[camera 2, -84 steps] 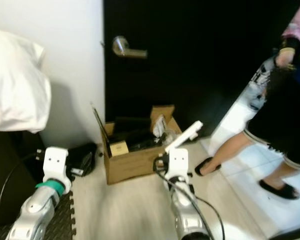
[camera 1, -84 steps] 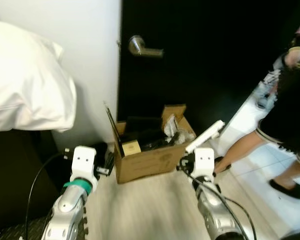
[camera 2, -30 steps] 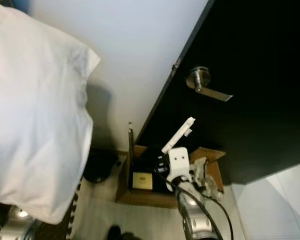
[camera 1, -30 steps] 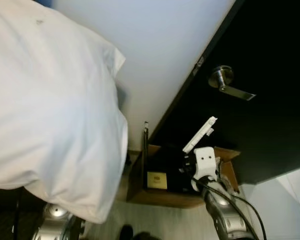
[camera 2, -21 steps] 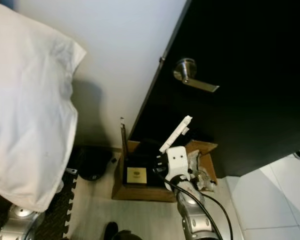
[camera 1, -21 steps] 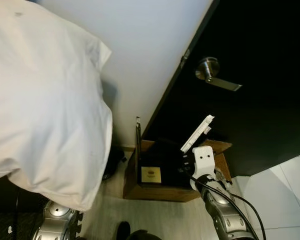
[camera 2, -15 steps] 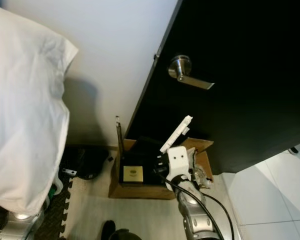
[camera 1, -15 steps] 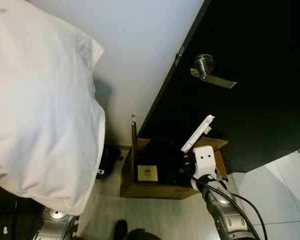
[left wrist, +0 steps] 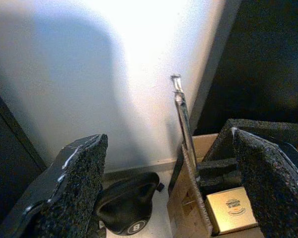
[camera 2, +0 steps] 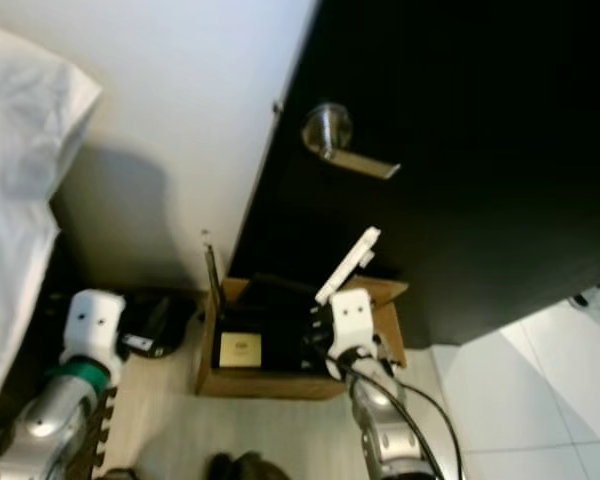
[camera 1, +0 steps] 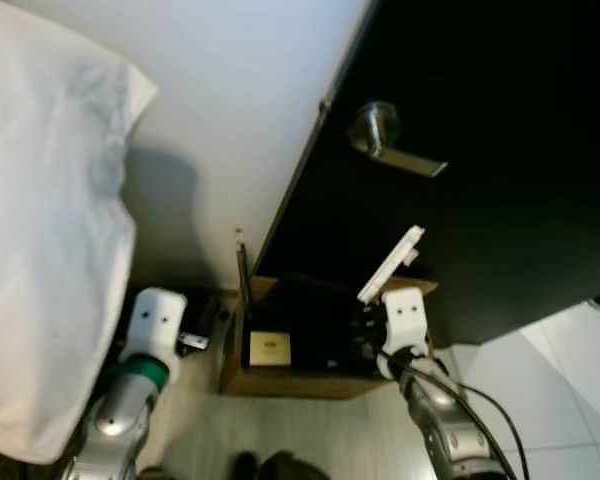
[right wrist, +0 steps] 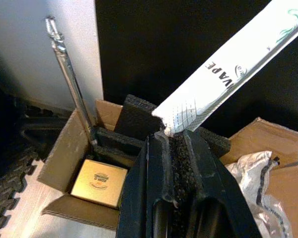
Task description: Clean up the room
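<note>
An open cardboard box (camera 1: 280, 378) stands on the floor against a black door. Inside lie black foam blocks, a small gold box (camera 1: 268, 348) and crumpled clear plastic (right wrist: 253, 171). My right gripper (right wrist: 165, 130) is above the box's right half, shut on the end of a long flat white packet (camera 1: 392, 264) that slants up in front of the door. My left gripper (left wrist: 167, 139) is held left of the box with its fingers (left wrist: 74, 188) wide apart and nothing between them; its white wrist (camera 1: 155, 320) is beside a black kettlebell (left wrist: 126, 206).
A thin metal rod (left wrist: 181, 114) sticks up at the box's left corner. The door's lever handle (camera 1: 380, 135) is above the box. A big white pillow (camera 1: 40, 280) fills the left. Black foam matting (camera 2: 110, 420) lies lower left, white tiles (camera 1: 570, 370) to the right.
The camera has swung, so the pillow sits further left. My left arm has come up into view beside the box. The right gripper still holds the white packet over the box.
</note>
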Robot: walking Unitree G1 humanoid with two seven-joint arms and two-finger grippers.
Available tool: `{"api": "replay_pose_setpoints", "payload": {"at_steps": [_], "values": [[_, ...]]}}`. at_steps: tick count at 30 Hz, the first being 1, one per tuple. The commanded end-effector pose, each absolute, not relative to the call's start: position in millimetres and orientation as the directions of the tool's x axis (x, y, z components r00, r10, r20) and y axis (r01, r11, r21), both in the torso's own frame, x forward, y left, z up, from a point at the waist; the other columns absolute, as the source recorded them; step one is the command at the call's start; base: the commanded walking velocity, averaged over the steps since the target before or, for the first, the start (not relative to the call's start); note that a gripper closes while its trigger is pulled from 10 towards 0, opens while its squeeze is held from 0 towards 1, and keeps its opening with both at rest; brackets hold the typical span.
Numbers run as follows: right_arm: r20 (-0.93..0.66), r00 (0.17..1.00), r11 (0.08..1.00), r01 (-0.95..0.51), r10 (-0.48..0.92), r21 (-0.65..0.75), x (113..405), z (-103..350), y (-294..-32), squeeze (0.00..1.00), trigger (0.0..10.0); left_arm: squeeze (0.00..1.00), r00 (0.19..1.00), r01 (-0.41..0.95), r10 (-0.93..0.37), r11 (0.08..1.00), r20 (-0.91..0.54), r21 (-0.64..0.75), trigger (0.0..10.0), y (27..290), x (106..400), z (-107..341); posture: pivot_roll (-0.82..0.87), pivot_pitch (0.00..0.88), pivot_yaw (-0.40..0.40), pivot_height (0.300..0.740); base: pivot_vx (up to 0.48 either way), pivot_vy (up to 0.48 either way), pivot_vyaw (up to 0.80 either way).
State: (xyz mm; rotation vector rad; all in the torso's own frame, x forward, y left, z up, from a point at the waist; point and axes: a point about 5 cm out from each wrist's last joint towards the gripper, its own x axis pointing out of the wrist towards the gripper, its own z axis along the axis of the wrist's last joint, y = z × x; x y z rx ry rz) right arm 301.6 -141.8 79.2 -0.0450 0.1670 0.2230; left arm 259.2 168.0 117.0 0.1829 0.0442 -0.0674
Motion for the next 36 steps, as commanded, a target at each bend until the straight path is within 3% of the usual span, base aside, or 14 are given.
{"api": "replay_pose_setpoints", "payload": {"at_steps": [1,30,36], "values": [[-0.206,0.963,0.982,-0.185,0.176,-0.025,297.3,71.7,-153.7,0.0,10.0,0.0,0.992,0.108,-0.096,0.98,-0.079,0.166,10.0,159.4,257.6,111.4,0.05,0.177,-0.222,0.74,0.0,-0.292,0.0],[-0.202,0.964,0.984,-0.178,0.172,-0.012,298.2,72.6,-149.4,0.0,10.0,0.0,0.992,0.11,-0.097,0.978,-0.083,0.177,10.0,162.9,259.3,113.1,0.06,0.18,-0.216,0.74,0.0,-0.285,0.0],[-0.202,0.964,0.984,-0.176,0.17,-0.011,298.1,72.7,-149.4,0.0,10.0,0.0,0.99,0.106,-0.092,0.987,-0.111,0.123,10.0,164.7,260.9,111.6,0.06,0.18,-0.216,0.74,0.0,0.206,0.0]]}}
